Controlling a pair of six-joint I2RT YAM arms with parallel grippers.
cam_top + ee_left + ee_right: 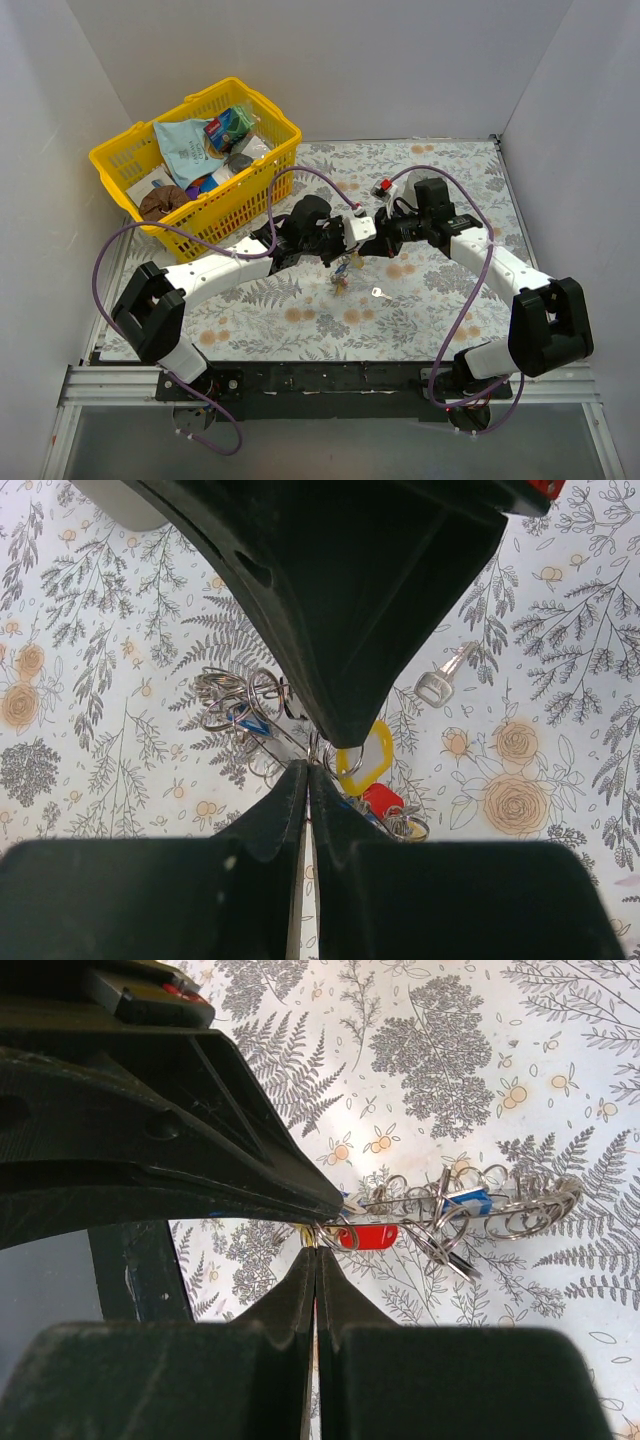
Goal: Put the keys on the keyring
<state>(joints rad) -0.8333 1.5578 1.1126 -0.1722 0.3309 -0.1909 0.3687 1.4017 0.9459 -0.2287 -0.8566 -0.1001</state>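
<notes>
Top external view has both arms meeting mid-frame over the table [250, 320], with a small bunch of metal just beneath them. From the left wrist, the yellow key [365, 765], red key [382, 800] and blue key [247, 720] look already threaded among the keyring [232, 692] loops. The silver key [440, 680] lies apart, right of centre, so it seems still to do. The left gripper [306, 775] and right gripper [318, 1250] are each pressed together, tip to tip, apparently pinching the ring's wire just beside the yellow key.

basket [215, 215] far left on the table [450, 300]; key bunch [342, 275] mid-table, lone key [378, 292] just right of it.
</notes>
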